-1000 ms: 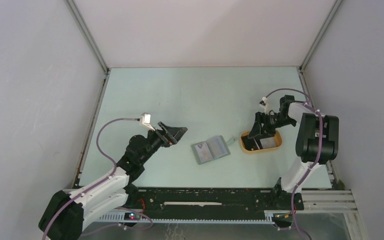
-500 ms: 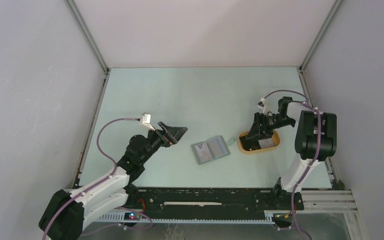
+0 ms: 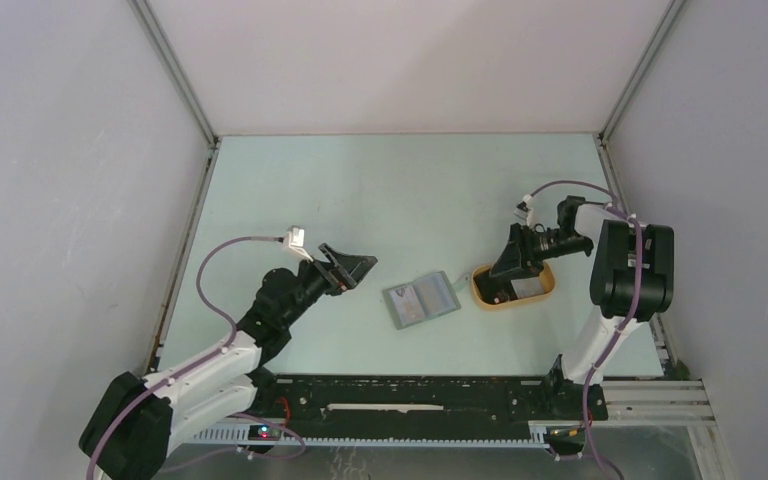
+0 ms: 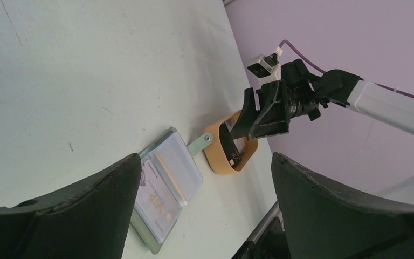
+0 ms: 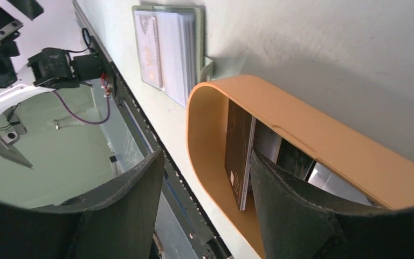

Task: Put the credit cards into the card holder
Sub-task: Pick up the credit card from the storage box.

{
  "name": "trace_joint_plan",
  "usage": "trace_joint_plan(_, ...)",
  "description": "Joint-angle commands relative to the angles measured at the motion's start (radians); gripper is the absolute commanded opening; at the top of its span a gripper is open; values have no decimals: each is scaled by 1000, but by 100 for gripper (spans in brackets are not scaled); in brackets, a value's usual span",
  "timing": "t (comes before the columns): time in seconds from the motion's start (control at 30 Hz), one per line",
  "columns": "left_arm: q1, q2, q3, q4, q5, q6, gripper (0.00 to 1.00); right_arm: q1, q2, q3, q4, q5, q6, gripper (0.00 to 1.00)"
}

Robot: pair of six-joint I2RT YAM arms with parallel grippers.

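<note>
Left claw [image 3: 350,268]: held above the surface [image 3: 360,190], well to the left of the wallet [image 3: 420,300]. Its jaws stand wide apart and carry nothing. The left wrist view looks between the fingers toward the wallet [image 4: 164,191] and the tray [image 4: 223,159] beyond.

Right claw [image 3: 508,272]: tipped down into the near-left end of the tan tray [image 3: 510,305]. The jaws are part open. In the right wrist view one finger [image 5: 113,216] sits outside the tray's rounded end and the other [image 5: 302,210] is inside the tray [image 5: 312,140]. Nothing is gripped between them.

Cards: some are in the tray. A dark card [image 5: 237,151] stands on its edge inside the rounded end, right up against the inner finger; contact cannot be confirmed. A pale card [image 5: 267,145] lies behind it, partly hidden. From above a pale patch [image 3: 528,288] and part of the dark card show past the claw. The number of cards cannot be determined.

Wallet: lying open and flat on the surface, just left of the tray. Its strap tab [image 3: 465,282] points at the tray and reaches close to its end. The right wrist view shows the pale inner pages [image 5: 167,48], one bearing print. Whether that is a card already seated cannot be told.
</note>
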Motion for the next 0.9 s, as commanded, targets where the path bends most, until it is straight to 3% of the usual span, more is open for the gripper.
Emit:
trace_joint_plan(0.0,-6,15,13,58,12,-7,94,-5,-15,34,-57,-99,-54,68)
trace_joint_plan(0.53,-6,50,19,72,24,-8,94,30,60,54,-110,-115,-76,68)
trace_joint_plan(0.87,-5,52,17,72,23,-9,95,93,62,53,-64,59,-20,68)
